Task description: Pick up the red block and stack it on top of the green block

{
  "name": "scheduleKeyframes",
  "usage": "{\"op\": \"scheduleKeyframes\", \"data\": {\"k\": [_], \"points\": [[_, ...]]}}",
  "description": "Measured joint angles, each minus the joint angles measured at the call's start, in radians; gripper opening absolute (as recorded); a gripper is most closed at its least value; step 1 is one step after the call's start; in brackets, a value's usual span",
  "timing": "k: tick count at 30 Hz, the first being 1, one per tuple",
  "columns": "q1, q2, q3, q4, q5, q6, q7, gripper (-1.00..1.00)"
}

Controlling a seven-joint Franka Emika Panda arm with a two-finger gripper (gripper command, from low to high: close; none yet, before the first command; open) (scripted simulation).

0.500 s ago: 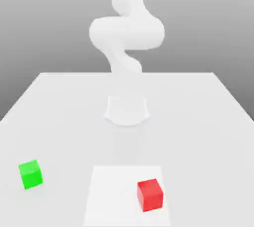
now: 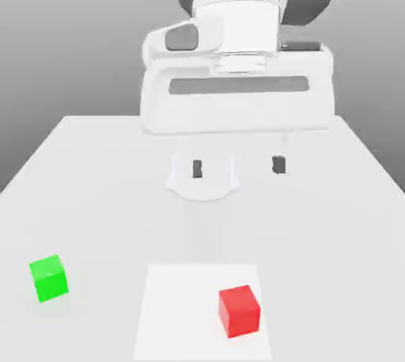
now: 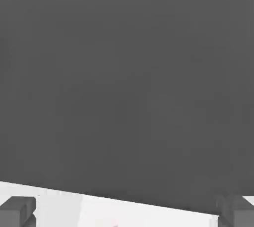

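The gripper [image 3: 127, 212] shows its two dark fingertips [image 3: 18, 211] set wide apart, nothing between them touching either. A flat dark grey expanse [image 3: 124, 82] meets a pale surface [image 3: 57, 211] along a slanting edge

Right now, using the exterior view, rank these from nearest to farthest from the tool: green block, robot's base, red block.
1. Red block: on the white square, toward its right side.
2. Green block: off at the view's left.
3. Robot's base: far back.
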Motion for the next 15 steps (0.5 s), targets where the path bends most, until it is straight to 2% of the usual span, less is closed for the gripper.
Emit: {"op": "scheduleKeyframes", "data": {"k": [7, 12, 13, 15], "points": [[0.023, 0.254, 0.012, -0.083, -0.014, 0.120, -0.032, 0.00], [0.029, 0.435, 0.006, -0.071, -0.028, 0.262, -0.027, 0.00], [0.030, 0.467, 0.004, -0.066, -0.030, 0.290, -0.026, -1.00], [0.030, 0.467, 0.004, -0.066, -0.030, 0.290, -0.026, -1.00]]}}
